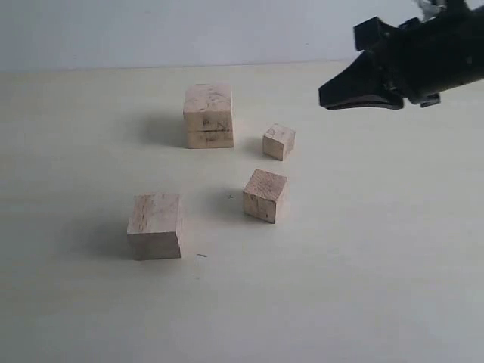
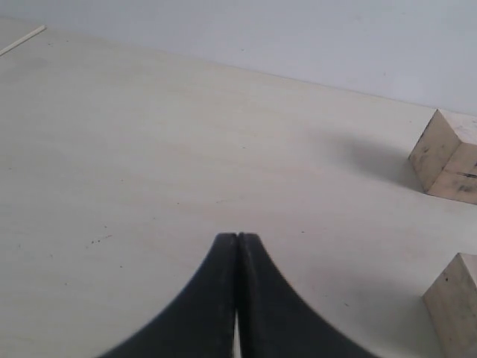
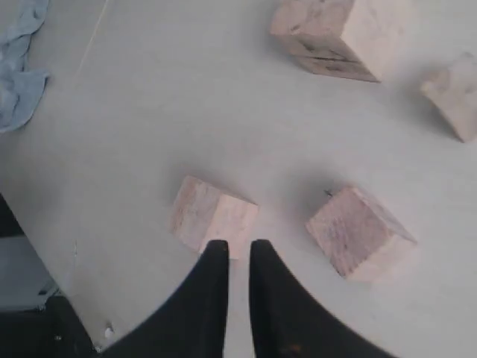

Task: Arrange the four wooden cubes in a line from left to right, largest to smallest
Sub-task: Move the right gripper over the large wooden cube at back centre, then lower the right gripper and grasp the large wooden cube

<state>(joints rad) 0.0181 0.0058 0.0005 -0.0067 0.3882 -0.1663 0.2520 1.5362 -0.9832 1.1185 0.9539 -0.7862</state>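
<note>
Four wooden cubes sit apart on the pale table [image 1: 363, 265]. The largest cube [image 1: 208, 115] has dark smudges and stands at the back. Close to its right is the smallest cube [image 1: 278, 141]. The second-largest cube [image 1: 155, 225] is front left and the third cube [image 1: 265, 195] front centre. My right gripper [image 1: 324, 97] hovers high at the back right, touching nothing. In the right wrist view my right gripper [image 3: 238, 246] is open by a narrow gap, empty, well away from the second-largest cube [image 3: 212, 215], with the third cube [image 3: 358, 231] beside it. My left gripper [image 2: 237, 237] is shut and empty, with the largest cube [image 2: 447, 160] far off.
A blue cloth [image 3: 19, 60] lies on the table in the right wrist view. A pale wall [image 1: 151, 30] backs the table. Another cube [image 2: 456, 302] shows at the border of the left wrist view.
</note>
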